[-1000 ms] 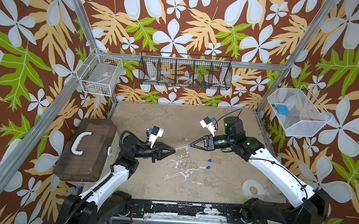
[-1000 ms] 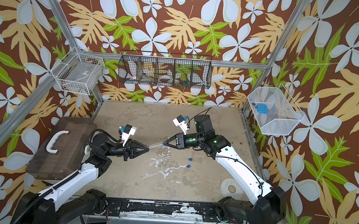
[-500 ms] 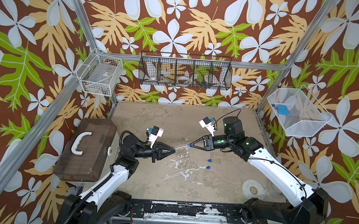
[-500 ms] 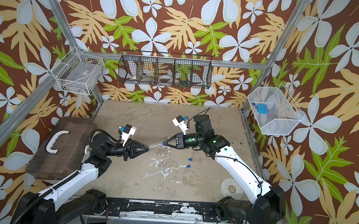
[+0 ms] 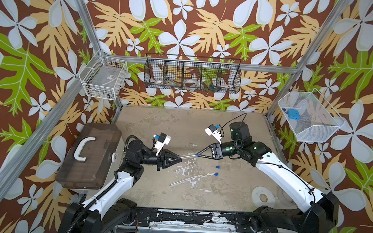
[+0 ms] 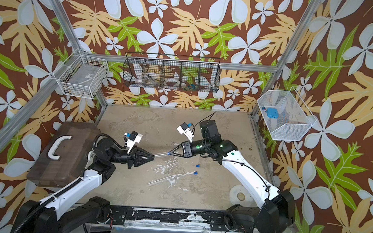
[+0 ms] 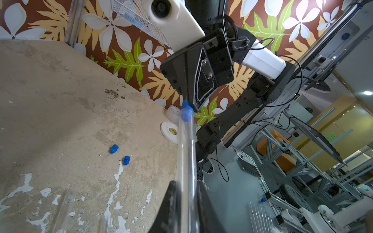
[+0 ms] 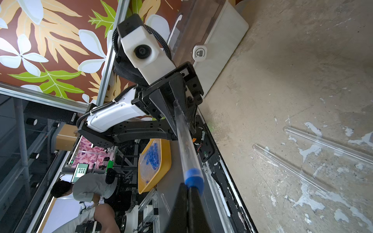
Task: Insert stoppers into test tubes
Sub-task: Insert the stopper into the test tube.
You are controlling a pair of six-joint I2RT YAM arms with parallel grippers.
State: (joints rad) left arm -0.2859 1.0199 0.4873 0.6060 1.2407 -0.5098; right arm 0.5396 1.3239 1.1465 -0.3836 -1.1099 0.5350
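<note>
Three test tubes: a raised tube (image 5: 188,156) at centre, a farther tube (image 5: 185,167) and a nearer tube (image 5: 182,180) at 6 o'clock. Three stoppers: a seated stopper (image 5: 197,154) in the raised tube's mouth, a farther stopper (image 5: 217,167) and a nearer stopper (image 5: 216,174) at 4 o'clock. Three baskets: white basket (image 5: 99,91) at 10 o'clock, black basket (image 5: 237,78) at 12, mesh basket (image 5: 315,133) at 2. One brown case (image 5: 85,164) at 9

Bright, even overhead light fills both top views, which are sharp throughout; shadows on the worn beige table (image 5: 232,190) are faint and soft. Wrist views bow at their edges, and the near black fingers (image 7: 171,207) are blurred.
</note>
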